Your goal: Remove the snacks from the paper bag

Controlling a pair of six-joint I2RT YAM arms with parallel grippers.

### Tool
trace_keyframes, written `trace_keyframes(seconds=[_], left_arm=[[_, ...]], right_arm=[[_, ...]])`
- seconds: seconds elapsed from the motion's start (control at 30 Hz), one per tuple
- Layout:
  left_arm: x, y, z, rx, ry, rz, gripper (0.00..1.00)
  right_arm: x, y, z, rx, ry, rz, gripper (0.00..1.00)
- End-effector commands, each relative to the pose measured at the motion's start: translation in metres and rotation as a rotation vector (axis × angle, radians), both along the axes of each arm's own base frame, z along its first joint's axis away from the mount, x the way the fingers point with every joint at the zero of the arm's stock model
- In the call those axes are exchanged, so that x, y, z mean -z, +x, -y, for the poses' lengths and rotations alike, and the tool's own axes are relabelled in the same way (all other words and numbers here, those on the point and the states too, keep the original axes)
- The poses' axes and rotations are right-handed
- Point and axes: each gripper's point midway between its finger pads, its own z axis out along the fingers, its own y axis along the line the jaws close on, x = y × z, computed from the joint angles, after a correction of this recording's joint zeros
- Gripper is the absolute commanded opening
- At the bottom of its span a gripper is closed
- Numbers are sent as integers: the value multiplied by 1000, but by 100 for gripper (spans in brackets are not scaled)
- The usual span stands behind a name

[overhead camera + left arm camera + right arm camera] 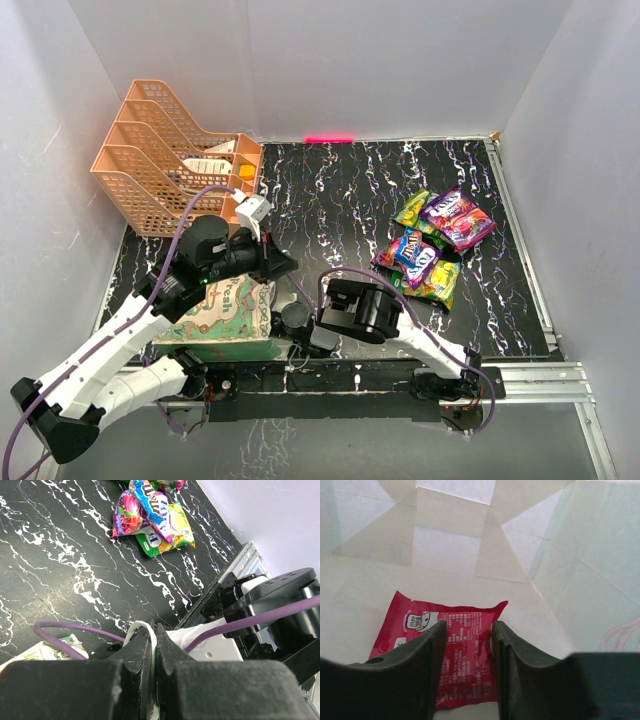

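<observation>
The paper bag (228, 312) lies at the near left with its mouth facing right. My left gripper (283, 265) is shut on the bag's white string handle (136, 628) and holds it up; in the left wrist view my left gripper (154, 636) has the jaws closed on the strand. My right gripper (468, 630) is inside the bag, open, with a red snack packet (465, 655) lying flat between and under its fingers on the bag's cream inner wall (470, 555). Its fingertips are hidden in the top view. Several snacks (432, 245) lie piled on the table at the right; the pile also shows in the left wrist view (152, 515).
A peach mesh tray rack (160, 150) holding white cards (243, 170) stands at the back left. The right arm (365, 310) stretches left from its base along the near edge. A metal rail (530, 378) runs along the front. White walls enclose the table.
</observation>
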Motion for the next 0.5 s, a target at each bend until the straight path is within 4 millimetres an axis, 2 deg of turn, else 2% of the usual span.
trace_keyframes(seconds=[0.0, 0.07, 0.17, 0.33, 0.47], left_arm=[[3, 1, -7, -29, 18, 17, 0], [7, 2, -11, -53, 28, 11, 0], [13, 1, -16, -79, 36, 5, 0], [21, 3, -28, -144, 44, 17, 0], [20, 6, -35, -191, 25, 43, 0]], right_arm=[[-27, 8, 17, 53, 103, 109, 34], [-41, 17, 22, 93, 116, 124, 22], [-59, 28, 35, 135, 153, 113, 10], [-83, 34, 64, 204, 181, 117, 7], [-91, 24, 88, 201, 188, 92, 7]])
